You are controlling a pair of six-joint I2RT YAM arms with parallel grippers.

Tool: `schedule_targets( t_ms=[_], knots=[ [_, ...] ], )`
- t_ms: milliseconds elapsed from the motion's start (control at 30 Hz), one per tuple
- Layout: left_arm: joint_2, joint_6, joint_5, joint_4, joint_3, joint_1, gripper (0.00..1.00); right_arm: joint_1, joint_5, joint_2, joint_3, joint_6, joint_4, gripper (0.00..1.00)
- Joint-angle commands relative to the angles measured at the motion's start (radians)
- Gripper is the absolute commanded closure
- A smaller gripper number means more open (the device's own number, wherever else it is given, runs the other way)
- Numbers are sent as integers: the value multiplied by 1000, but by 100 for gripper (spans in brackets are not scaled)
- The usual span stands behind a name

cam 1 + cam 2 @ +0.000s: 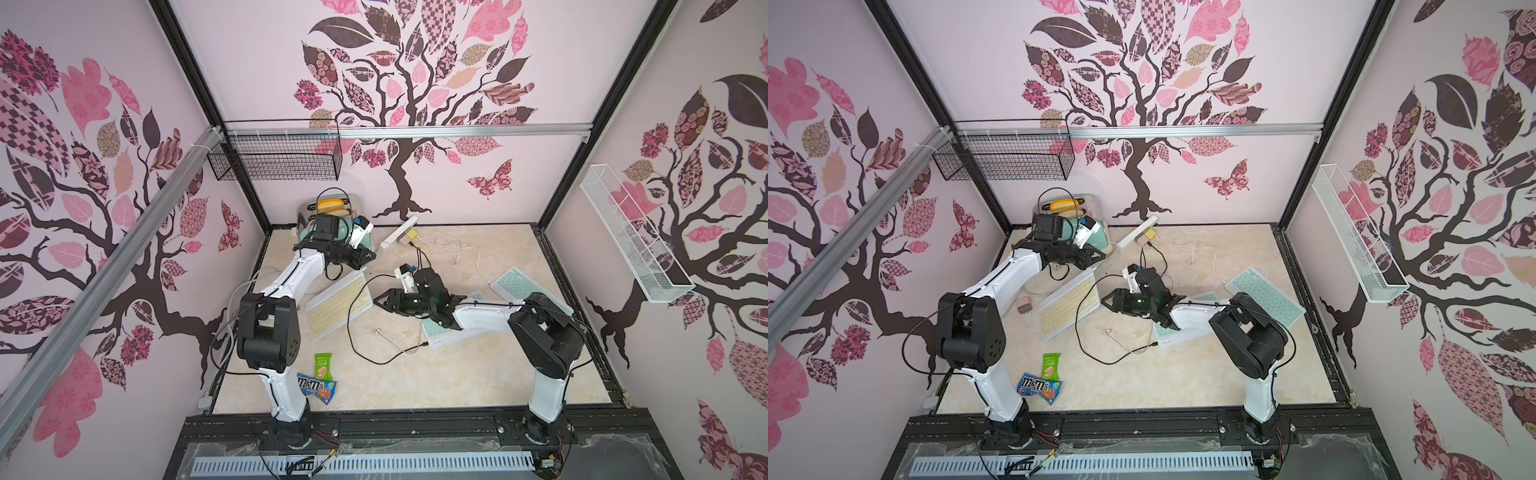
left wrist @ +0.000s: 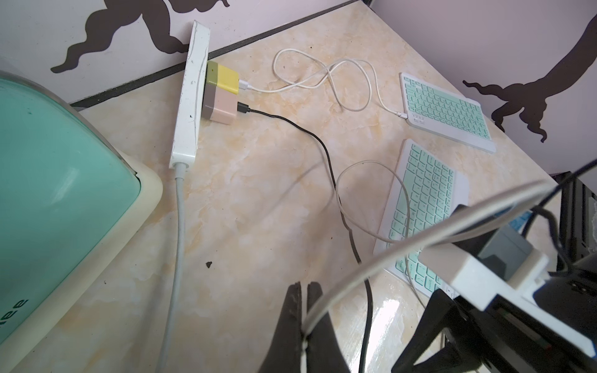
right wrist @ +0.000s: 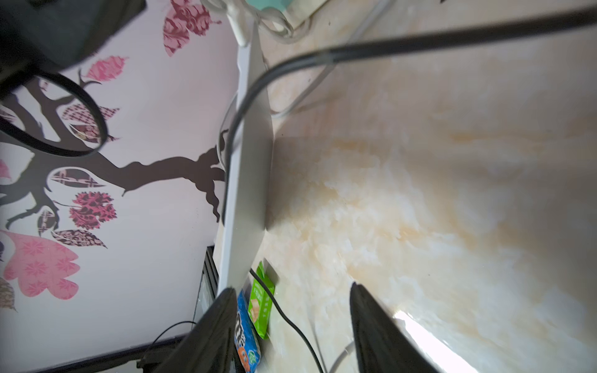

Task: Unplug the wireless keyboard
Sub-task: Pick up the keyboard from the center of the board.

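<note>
The cream-yellow wireless keyboard (image 1: 332, 309) (image 1: 1065, 309) lies left of centre and looks tilted, one long edge off the table; the right wrist view shows it edge-on (image 3: 248, 161). A white plug (image 3: 239, 29) sits at its far end. My left gripper (image 1: 368, 254) (image 2: 303, 285) hovers over that far end, shut on a white cable (image 2: 340, 294). To the keyboard's right, low over the table, my right gripper (image 1: 376, 300) (image 3: 290, 323) is open. A black cable (image 3: 420, 38) crosses above it and loops on past its fingertips.
A white power strip (image 2: 190, 97) along the back wall holds a yellow charger (image 2: 226, 79) and a pink charger (image 2: 219, 108). Two mint keyboards (image 2: 445, 109) (image 2: 423, 193) lie to the right, a mint toaster (image 1: 332, 212) back left, snack packets (image 1: 318, 388) in front.
</note>
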Motion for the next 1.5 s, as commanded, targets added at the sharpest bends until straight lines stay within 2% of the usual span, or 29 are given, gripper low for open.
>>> schedule_targets(
  t_ms=[0,300,500,733,967,1000,1100,1167,1333,1467],
  knots=[
    [3,6,9,9,25,-7,100,4,-3,-23,-6,30,109,41],
    [4,8,10,2,29,-6,100,6,-76,76,66,62,141,43],
    [10,8,14,-4,35,-6,100,14,-110,127,101,70,150,50],
    [15,10,4,-7,41,-8,100,17,-128,140,116,68,140,67],
    [15,3,-6,-15,42,-9,100,16,-142,127,114,40,133,95],
    [11,-2,-8,-18,42,-8,95,17,-143,118,112,24,128,100],
    [7,-2,-14,-63,53,-9,59,12,-171,86,106,-45,110,100],
    [1,4,-23,-105,61,-9,48,4,-202,61,104,-82,101,100],
    [-37,21,-99,-237,89,-8,34,-46,-319,15,84,-131,124,100],
    [-98,9,-151,-308,95,-8,31,-105,-436,-6,54,-200,181,100]
  ],
)
